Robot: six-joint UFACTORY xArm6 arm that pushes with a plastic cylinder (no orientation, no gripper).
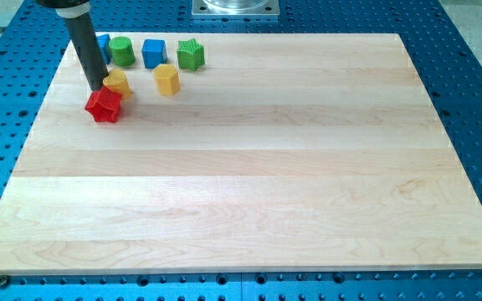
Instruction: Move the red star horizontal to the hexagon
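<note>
Near the board's [249, 209] top-left: red star [104, 105], flat, no clear long axis; my tip [96, 89] touching its top edge, holding nothing.

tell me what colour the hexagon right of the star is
Yellow. The hexagon sits right of the red star, clearest in the camera view.

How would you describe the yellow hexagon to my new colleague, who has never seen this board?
Start at the wooden board, top-left corner, where the blocks cluster. Below the blue cube sits the yellow hexagon. Unlike the other yellow block, it stands alone, clear of the red star and my tip.
</note>
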